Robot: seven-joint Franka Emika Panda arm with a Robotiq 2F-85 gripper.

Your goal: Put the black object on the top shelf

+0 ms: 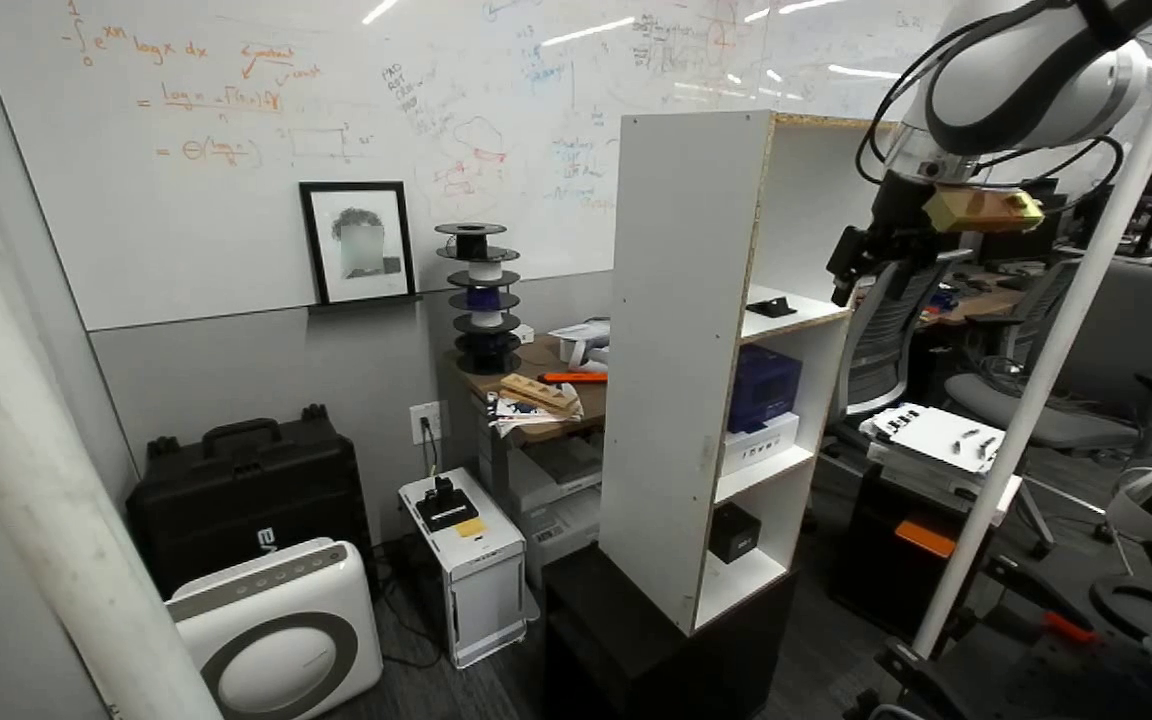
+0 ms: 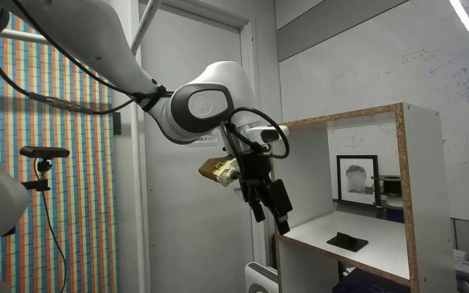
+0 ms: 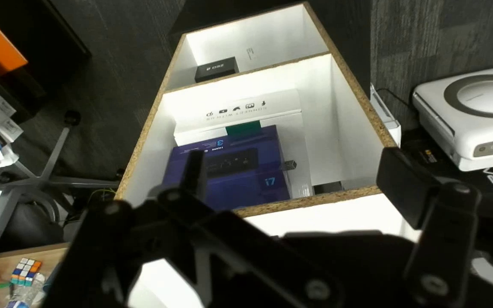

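Inside the tall white shelving unit (image 1: 681, 350), on the top shelf (image 2: 381, 259), the white board that floors its uppermost compartment, lies the black object (image 2: 348, 243), mostly flat with one part raised. Both exterior views show it there, set back from the unit's front edge and apart from the hand (image 2: 272, 226). Just outside the unit's open front, near the level of that board, the hand points downward at a tilt, its fingers spread; the wrist view shows a wide gap between them. In an exterior view one fingertip comes close to the unit's front edge; whether the two touch cannot be told.

Down in the unit's middle compartment, below the top shelf, a dark blue box (image 3: 248, 186) rests on a white box (image 1: 762, 446). At the bottom of the unit, in its lowest compartment, sits a small black box (image 1: 734, 532) with pale lettering. Beneath the unit is a black base (image 1: 576, 590).

Behind the unit, visible through its open back in an exterior view, a framed picture (image 2: 356, 179) stands near a stack of spools (image 2: 391, 187). The spools rest on a brown desk (image 1: 538, 352), also behind the unit. Off past the unit's side, a white appliance (image 1: 276, 645) with a grey ring stands beside a black case (image 1: 246, 480).
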